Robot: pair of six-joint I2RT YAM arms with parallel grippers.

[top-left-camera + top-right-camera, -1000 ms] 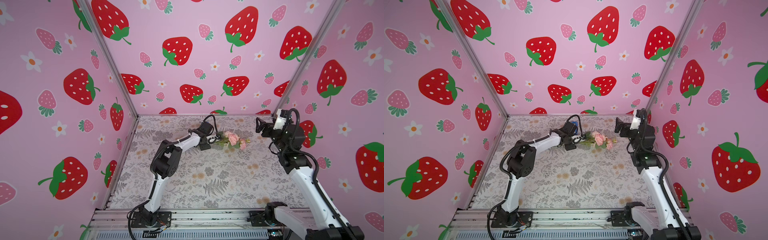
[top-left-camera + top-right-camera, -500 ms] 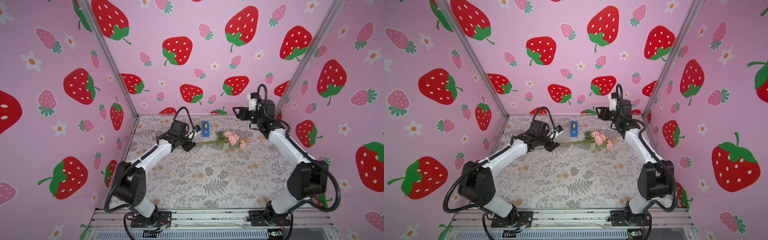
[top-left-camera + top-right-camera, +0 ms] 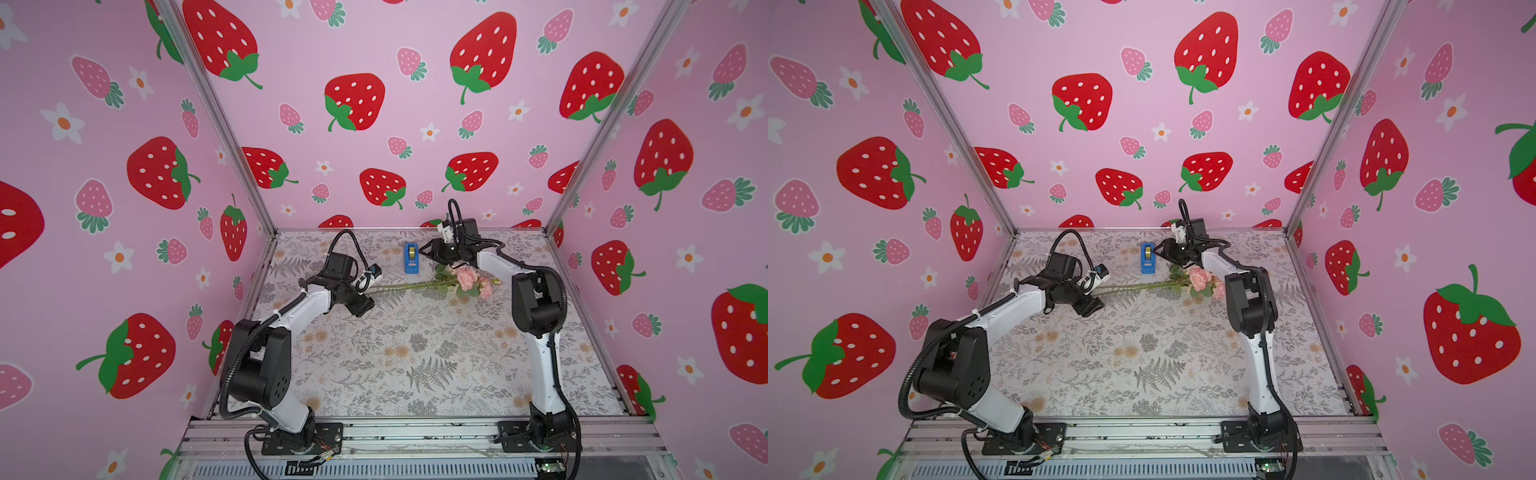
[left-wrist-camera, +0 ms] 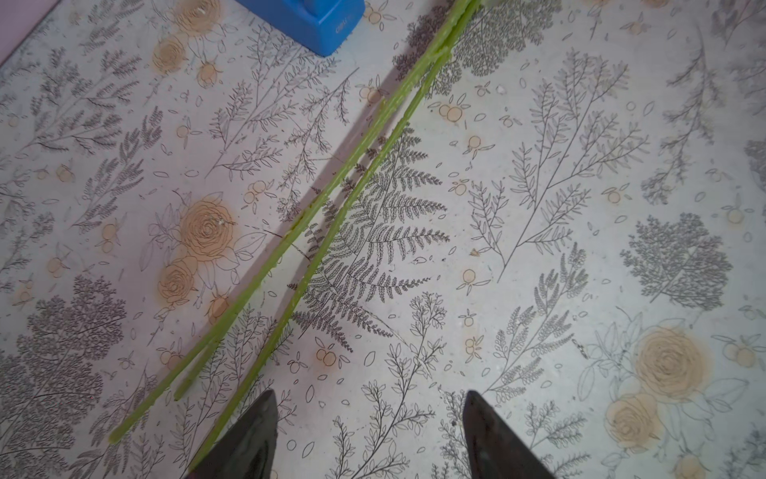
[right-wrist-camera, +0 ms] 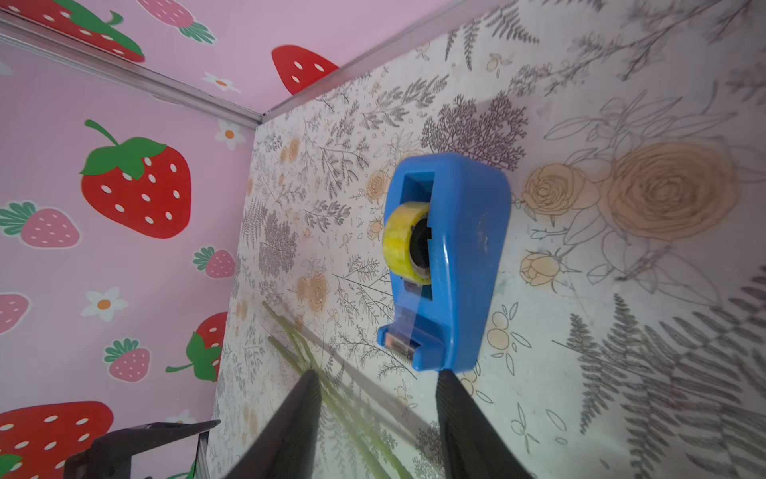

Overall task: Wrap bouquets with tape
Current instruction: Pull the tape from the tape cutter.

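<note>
bouquet (image 3: pixel 432 285): flat on the floral-print table (image 3: pixel 415 353), toward the back wall. Pink blooms (image 3: pixel 467 276) at the right arm's side, bare stem ends at the left arm's side. Same in both top views.

tape (image 3: pixel 411 252): yellowish roll in a blue dispenser (image 3: pixel 411 267), upright on the table, beyond the middle of the bouquet toward the back wall, apart from the stems (image 4: pixel 331 199).

left gripper (image 4: pixel 369 398): low over the table at the stem ends, jaws wide, nothing between them. Left wrist view: three green stems fanning out, nearest one running under or beside one finger (image 4: pixel 248 439), outside the gap. Contact there: cannot tell. Dispenser corner at the edge of that view.

right gripper (image 5: pixel 377 373): jaws partly apart, holding nothing. Aimed at the cutter (image 5: pixel 398 346) end of the dispenser, clear strip (image 5: pixel 408 315) running from roll to cutter. One fingertip (image 5: pixel 449 385) lined up with the dispenser's base corner; touching or just short, cannot tell. Stems blurred beside the other finger. In both top views: gripper tip just beside the dispenser, above the bouquet's leafy end.
</note>
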